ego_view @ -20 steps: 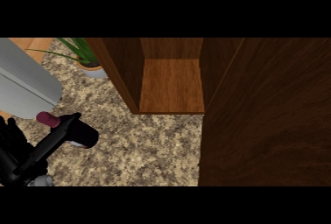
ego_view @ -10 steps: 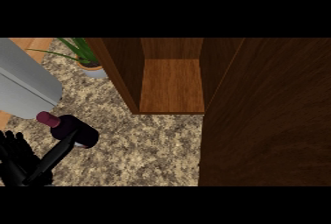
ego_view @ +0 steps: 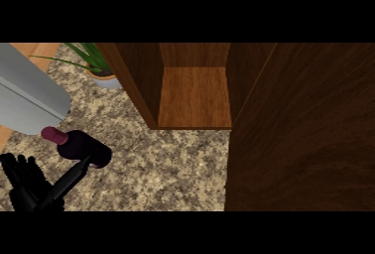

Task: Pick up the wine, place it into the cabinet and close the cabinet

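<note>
The left hand (ego_view: 29,182) hangs open, fingers spread, just beside the wine (ego_view: 77,145) at the tabletop's (ego_view: 168,168) near left, so nothing's gripped, and the open cabinet (ego_view: 194,96) waits unfilled, door (ego_view: 304,134) not yet closed.

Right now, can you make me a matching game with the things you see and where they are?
Things:
1. wine bottle
2. potted plant
3. cabinet
4. left hand

Places:
A. top left, beside the cabinet
B. bottom left corner
C. top middle, standing open
D. on the counter, just above the hand

Pairs: 1-D, 2-A, 3-C, 4-B
</note>
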